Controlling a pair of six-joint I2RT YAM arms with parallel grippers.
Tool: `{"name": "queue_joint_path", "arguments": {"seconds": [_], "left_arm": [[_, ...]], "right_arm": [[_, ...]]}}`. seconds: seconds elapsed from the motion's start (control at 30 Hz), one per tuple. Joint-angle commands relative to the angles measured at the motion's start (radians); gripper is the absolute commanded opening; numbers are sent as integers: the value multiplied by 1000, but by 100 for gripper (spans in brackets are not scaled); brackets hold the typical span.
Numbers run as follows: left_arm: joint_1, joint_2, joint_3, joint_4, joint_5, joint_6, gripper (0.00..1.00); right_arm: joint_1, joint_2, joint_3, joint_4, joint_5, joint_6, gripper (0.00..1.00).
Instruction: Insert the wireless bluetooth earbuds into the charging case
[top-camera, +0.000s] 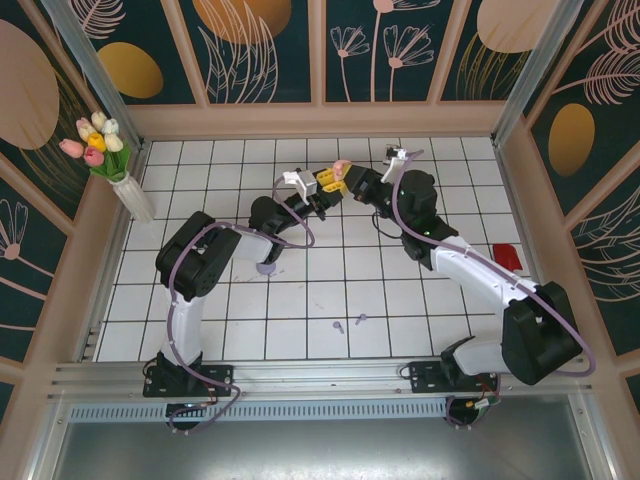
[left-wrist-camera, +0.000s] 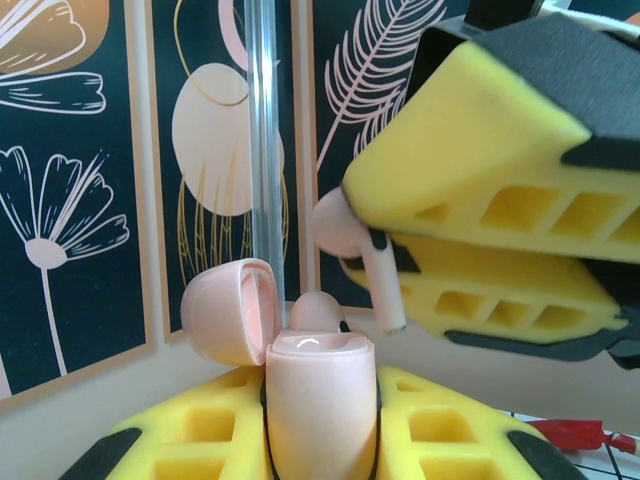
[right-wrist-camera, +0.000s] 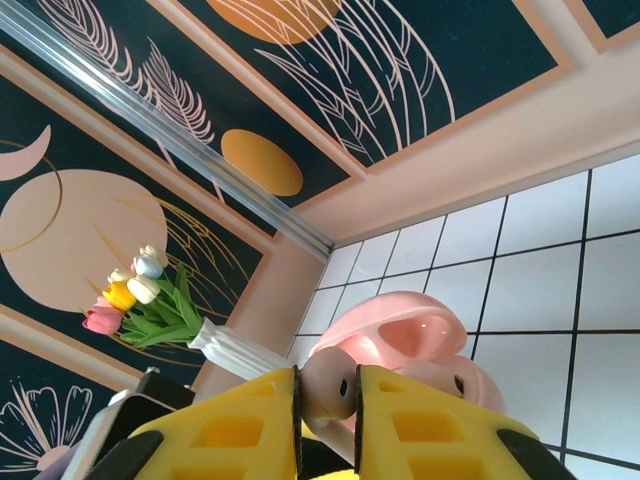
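My left jaws are clamping the pink charging case (left-wrist-camera: 320, 395) by its sides, narrowed to its width and holding it upright, with its lid (left-wrist-camera: 228, 312) hanging open. My right jaws are pinching a pale pink earbud (left-wrist-camera: 345, 232) by its head, almost closed, its stem pointing down just above the case's open mouth. I cannot tell whether the two are touching. Two lilac earbuds (top-camera: 361, 319) are lying close together on the counter (top-camera: 300, 300), well apart from the case.
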Motion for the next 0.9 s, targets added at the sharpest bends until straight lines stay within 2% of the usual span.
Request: {"name": "queue_joint_path", "arguments": {"seconds": [0.0, 0.87], "left_arm": [[-6, 14, 11, 117, 10, 4, 0], [-12, 2, 15, 120, 25, -11, 0]], "right_arm": [[-8, -42, 11, 57, 2, 7, 20], [-17, 29, 19, 92, 11, 21, 19]]}}
